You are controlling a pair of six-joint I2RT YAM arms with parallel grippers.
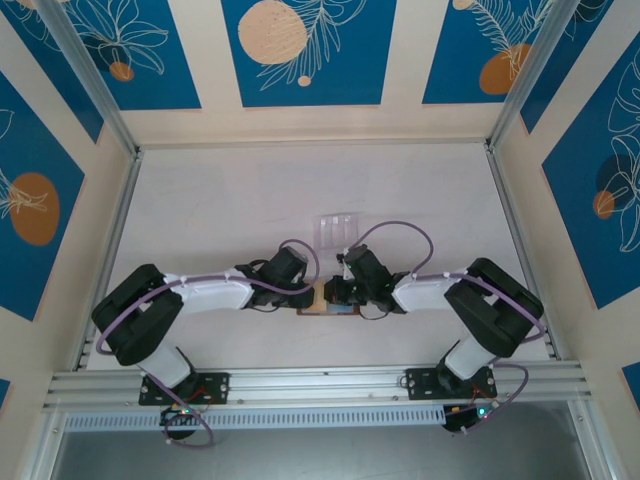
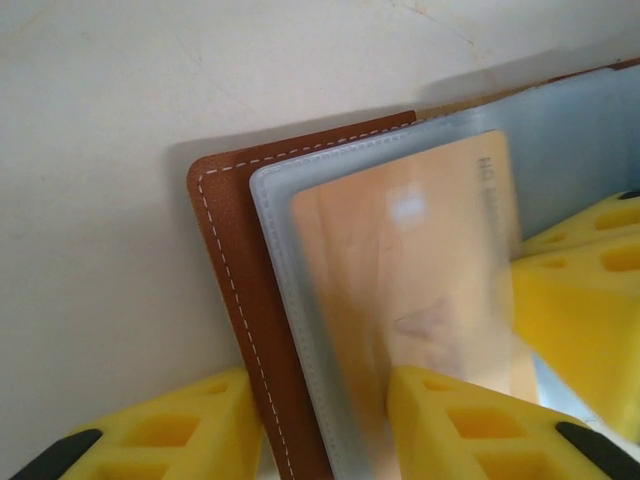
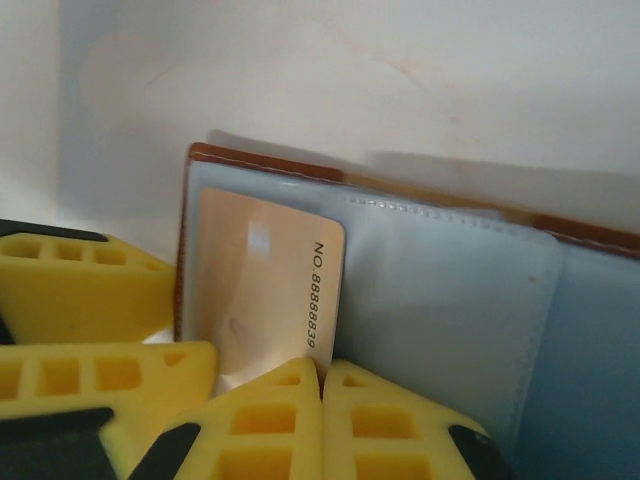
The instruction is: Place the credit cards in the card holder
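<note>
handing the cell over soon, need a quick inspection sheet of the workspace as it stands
surface: white table, faint marks
job's things: tan credit card at the grey-blue pocket of the open brown card holder; how far in is unclear
clutter: clear plastic box beyond the arms
grippers: right gripper shut, tips at the card's edge; left gripper fingers apart astride the holder, grip unclear
cables: purple cables looped along both arms
surroundings: blue floral wall panels, aluminium rail
</note>
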